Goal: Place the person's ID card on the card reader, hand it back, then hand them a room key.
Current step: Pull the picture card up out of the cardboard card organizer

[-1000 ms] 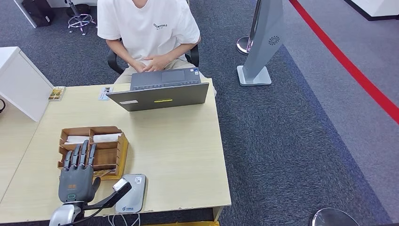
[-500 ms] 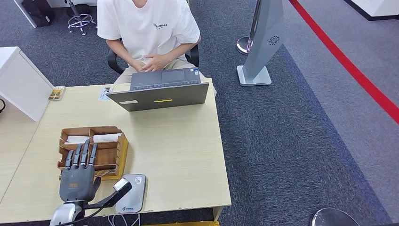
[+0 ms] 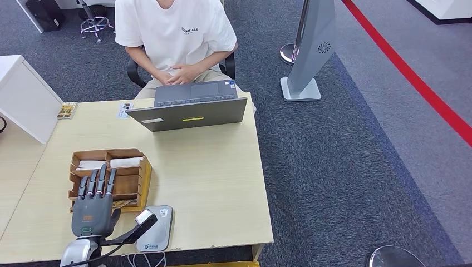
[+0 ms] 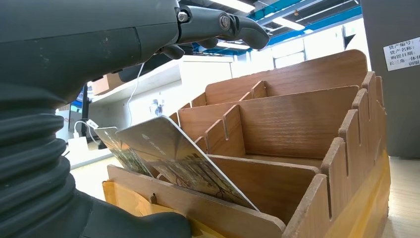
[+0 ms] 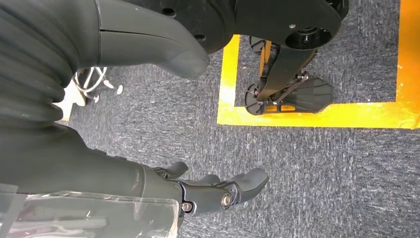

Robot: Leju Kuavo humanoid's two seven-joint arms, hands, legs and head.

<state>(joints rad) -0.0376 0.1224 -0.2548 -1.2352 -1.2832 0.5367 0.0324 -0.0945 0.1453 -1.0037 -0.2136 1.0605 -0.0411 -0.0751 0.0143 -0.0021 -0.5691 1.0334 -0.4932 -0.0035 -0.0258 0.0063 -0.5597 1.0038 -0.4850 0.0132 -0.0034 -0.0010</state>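
My left hand (image 3: 92,210) hovers flat over the near side of a wooden card organiser (image 3: 131,183), fingers stretched out and thumb spread toward the grey card reader (image 3: 158,228); it holds nothing. In the left wrist view, patterned key cards (image 4: 173,157) lean in the front slot of the organiser (image 4: 297,124), just under my fingers (image 4: 223,25). White cards (image 3: 125,162) lie in the back slots. A small card (image 3: 124,109) lies at the table's far edge beside the laptop. My right hand (image 5: 208,193) hangs over the carpet, fingers apart and holding nothing.
A person in a white shirt (image 3: 175,39) sits across the table behind an open grey laptop (image 3: 189,111). A white cabinet (image 3: 25,97) stands at the left, with a small booklet (image 3: 67,110) beside it. A grey stand (image 3: 309,55) is on the carpet to the right.
My left hand has crept slightly forward and to the right over the organiser. The person and the table items have not moved.
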